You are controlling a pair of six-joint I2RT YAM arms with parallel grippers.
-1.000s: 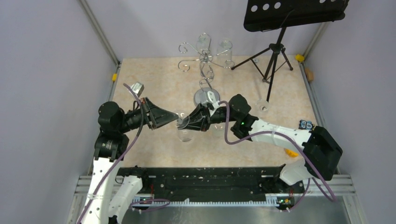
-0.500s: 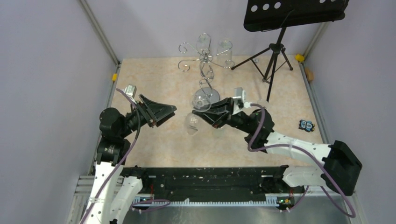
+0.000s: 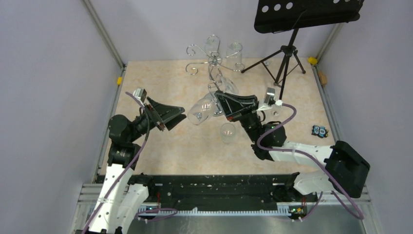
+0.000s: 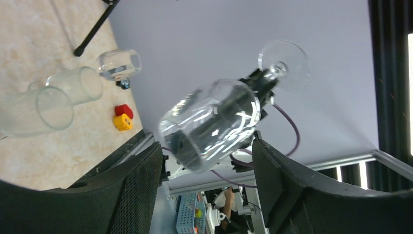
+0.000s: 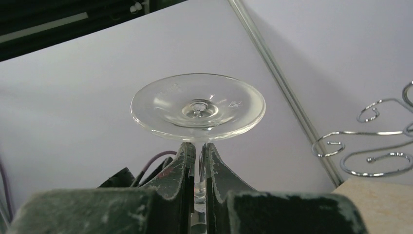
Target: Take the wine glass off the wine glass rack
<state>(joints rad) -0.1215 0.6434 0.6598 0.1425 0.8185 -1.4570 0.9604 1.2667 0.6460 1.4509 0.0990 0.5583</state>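
My right gripper (image 3: pixel 217 105) is shut on the stem of a clear wine glass (image 3: pixel 198 112), held tilted in the air over the middle of the table. In the right wrist view the glass's round foot (image 5: pixel 198 106) sits just above the fingertips and the stem runs down between them. My left gripper (image 3: pixel 178 116) stands open just left of the bowl. In the left wrist view the bowl (image 4: pixel 214 124) hangs just beyond the fingertips, touching neither finger. The chrome wine glass rack (image 3: pixel 213 59) stands at the back, with two glasses (image 3: pixel 235 52) hanging from its curled arms.
A tumbler (image 3: pixel 227 132) stands on the table below the held glass, and a small glass (image 3: pixel 274 112) stands further right. The black music stand's tripod (image 3: pixel 285 58) is at the back right. A small blue object (image 3: pixel 319 129) lies near the right wall.
My left gripper has opened, let go of the glass and drawn back a little. The right arm has lifted the glass up and swung it toward the back.
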